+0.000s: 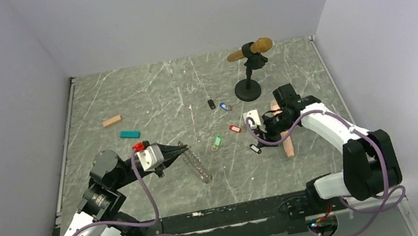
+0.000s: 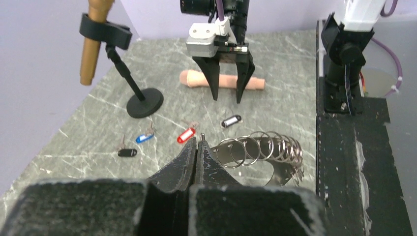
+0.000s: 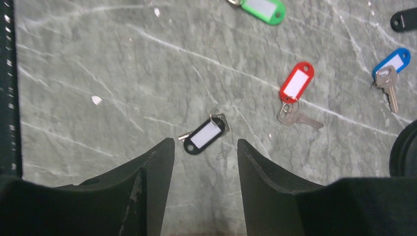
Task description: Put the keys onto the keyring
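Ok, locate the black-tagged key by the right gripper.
In the right wrist view, the black-tagged key lies on the table just ahead of the open right gripper, the red-tagged key nearest.

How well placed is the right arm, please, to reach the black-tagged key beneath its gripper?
Likely yes: the open right gripper hangs over the black-tagged key, with only bare table around it.

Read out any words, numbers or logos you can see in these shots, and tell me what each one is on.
No text can be read in any view.
black tag, red tag, green tag, blue tag: each has a white insert, and all are blank.
microphone: no brand or label shows, and it is too small to tell more.
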Robot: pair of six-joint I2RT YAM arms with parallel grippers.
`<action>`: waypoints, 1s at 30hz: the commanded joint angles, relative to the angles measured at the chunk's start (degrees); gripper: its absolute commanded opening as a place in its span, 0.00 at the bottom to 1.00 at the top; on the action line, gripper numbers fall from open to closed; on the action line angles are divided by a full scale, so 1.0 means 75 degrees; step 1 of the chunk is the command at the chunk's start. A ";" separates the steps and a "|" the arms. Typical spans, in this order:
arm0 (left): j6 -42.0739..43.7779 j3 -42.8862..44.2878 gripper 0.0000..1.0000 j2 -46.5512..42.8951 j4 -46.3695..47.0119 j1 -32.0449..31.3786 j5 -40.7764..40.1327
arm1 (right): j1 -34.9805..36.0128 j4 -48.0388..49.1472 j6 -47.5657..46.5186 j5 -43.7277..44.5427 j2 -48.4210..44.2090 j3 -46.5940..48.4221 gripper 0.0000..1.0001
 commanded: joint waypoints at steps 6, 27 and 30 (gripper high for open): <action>0.1141 0.0424 0.00 -0.0238 -0.1350 0.0046 0.0004 | 0.0490 0.0885 -0.0963 0.0663 0.0530 0.0082 0.46; 0.1166 0.0500 0.00 -0.0070 -0.1510 0.0210 0.0284 | 0.1122 0.1457 -0.0833 0.1677 0.1459 0.0026 0.37; 0.1166 0.0498 0.00 -0.0043 -0.1510 0.0220 0.0311 | 0.1135 0.1480 -0.0851 0.1705 0.1575 0.0085 0.36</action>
